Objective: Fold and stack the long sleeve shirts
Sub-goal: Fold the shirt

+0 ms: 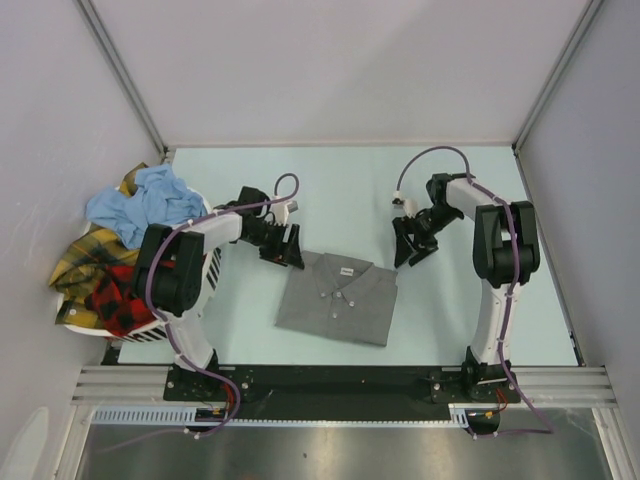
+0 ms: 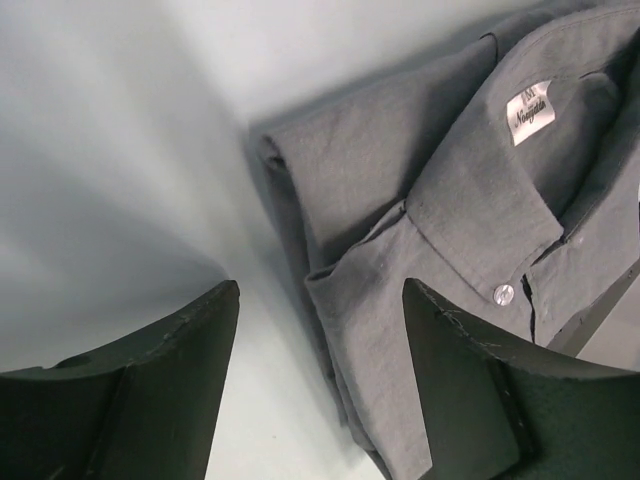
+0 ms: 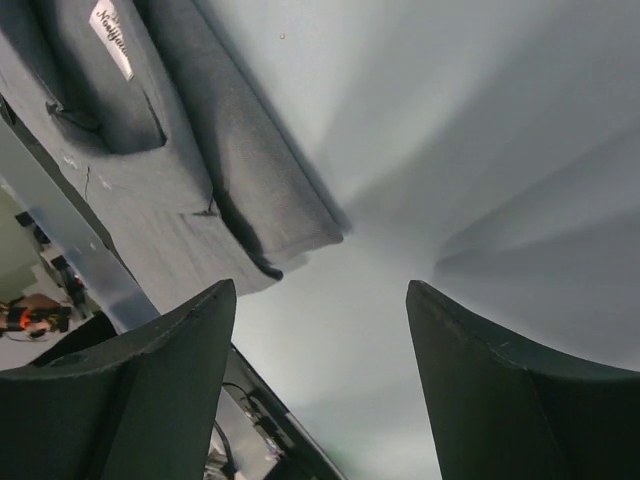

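Observation:
A plain grey long sleeve shirt [image 1: 338, 298] lies folded flat in the middle of the table, collar toward the back. My left gripper [image 1: 285, 248] hangs open over its back left corner. In the left wrist view the shirt's folded edge [image 2: 400, 330] lies below the spread fingers [image 2: 160, 380] of the left gripper [image 2: 321, 284], which hold nothing. My right gripper [image 1: 410, 245] stands open just off the back right corner. The right wrist view has the right gripper [image 3: 320, 285] over bare table, with the grey shirt [image 3: 150, 180] off to the left.
At the left edge a white slotted basket [image 1: 210, 270] holds a heap of shirts: light blue [image 1: 145, 205], yellow plaid [image 1: 85, 260] and red-and-black plaid [image 1: 115, 300]. Grey walls close in the table at the back and both sides.

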### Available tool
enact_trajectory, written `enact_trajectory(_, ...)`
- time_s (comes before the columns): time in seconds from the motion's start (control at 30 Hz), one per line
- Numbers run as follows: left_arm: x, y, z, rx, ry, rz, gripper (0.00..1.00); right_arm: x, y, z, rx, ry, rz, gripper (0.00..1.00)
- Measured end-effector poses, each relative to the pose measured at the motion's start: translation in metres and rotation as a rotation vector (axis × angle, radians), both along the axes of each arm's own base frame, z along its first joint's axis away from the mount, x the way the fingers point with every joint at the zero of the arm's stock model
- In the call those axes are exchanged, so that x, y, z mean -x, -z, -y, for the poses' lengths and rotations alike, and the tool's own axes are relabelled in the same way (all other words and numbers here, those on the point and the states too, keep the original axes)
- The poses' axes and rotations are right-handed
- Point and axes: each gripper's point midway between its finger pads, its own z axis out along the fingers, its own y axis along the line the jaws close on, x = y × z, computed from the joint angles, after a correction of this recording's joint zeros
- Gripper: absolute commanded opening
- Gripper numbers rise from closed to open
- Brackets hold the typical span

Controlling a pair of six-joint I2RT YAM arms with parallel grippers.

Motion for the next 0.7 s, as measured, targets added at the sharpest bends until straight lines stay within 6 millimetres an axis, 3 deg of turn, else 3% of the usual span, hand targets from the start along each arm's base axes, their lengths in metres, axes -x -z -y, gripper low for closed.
enact_trajectory(0.13, -0.003, 0.001, 0.008, 0.006, 0.020, 0.009, 0.65, 0.008, 0.013, -0.010, 0.008, 0.041, -0.044, 0.62)
enact_trajectory(0.27, -0.006, 0.003, 0.012, 0.020, 0.019, 0.016, 0.55, 0.002, 0.019, -0.020, -0.005, 0.070, -0.042, 0.41)
enact_trajectory(0.47, -0.009, 0.006, 0.019, 0.061, -0.004, 0.006, 0.47, 0.001, 0.030, -0.031, -0.038, 0.074, -0.099, 0.24)
enact_trajectory(0.57, -0.010, 0.007, 0.021, 0.073, -0.016, -0.003, 0.43, -0.002, 0.032, -0.036, -0.043, 0.047, -0.102, 0.22)
enact_trajectory(0.7, -0.010, 0.008, 0.022, 0.081, -0.027, -0.012, 0.43, -0.004, 0.031, -0.041, -0.048, 0.007, -0.103, 0.36)
